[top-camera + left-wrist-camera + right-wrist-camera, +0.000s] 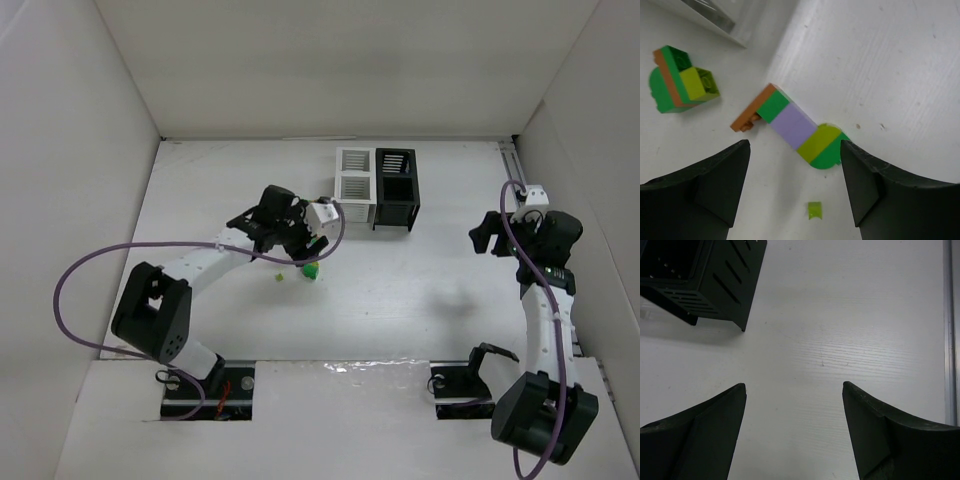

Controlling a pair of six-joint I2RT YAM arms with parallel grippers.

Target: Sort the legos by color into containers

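In the left wrist view a flat strip of joined legos (pixel 792 125) lies on the table, orange-brown, green, lavender, yellow-green and green in a row. A second clump (pixel 680 82) of green, orange-brown and yellow-green bricks sits to its upper left. A tiny yellow-green piece (pixel 814 210) lies between my fingers. My left gripper (pixel 795 146) hovers open just above the strip's near end, holding nothing. From above, the left gripper (pixel 300 245) is beside a green lego (pixel 311 270). The containers (pixel 377 188) stand behind it. My right gripper (pixel 794 385) is open and empty.
A black bin's corner (pixel 705 275) shows at the right wrist view's upper left. A metal rail (pixel 950 330) runs along the table's right side. White walls enclose the table. A small yellow-green bit (pixel 281 277) lies left of the green lego.
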